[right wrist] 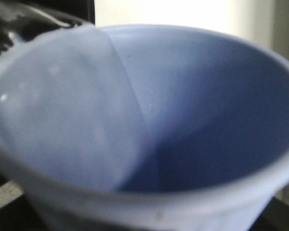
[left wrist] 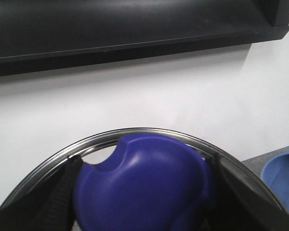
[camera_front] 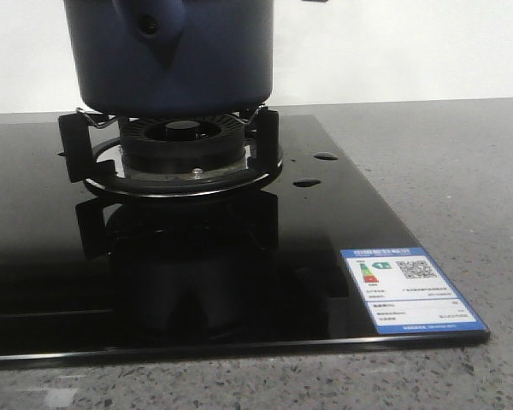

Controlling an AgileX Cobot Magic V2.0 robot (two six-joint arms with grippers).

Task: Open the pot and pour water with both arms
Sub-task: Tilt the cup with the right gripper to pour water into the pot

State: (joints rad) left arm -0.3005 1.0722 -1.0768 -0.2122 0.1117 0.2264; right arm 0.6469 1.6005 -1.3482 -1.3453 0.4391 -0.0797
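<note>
One dark pot (camera_front: 171,60) sits on the burner stand (camera_front: 175,149) of a glossy black cooktop (camera_front: 342,248) on the bench (camera_front: 462,162). The left end effector (left wrist: 144,202) grips a blue lid knob (left wrist: 144,187). A pale blue cup (right wrist: 149,120) fills the right wrist view; I cannot tell that end effector's state.

Black glass cooktop (camera_front: 342,213) on grey speckled counter (camera_front: 445,145). Burner w/ metal pan support (camera_front: 184,141) at centre. Blue energy label (camera_front: 410,290) near front right corner. White wall behind; dark shelf (left wrist: 135,29) above.
</note>
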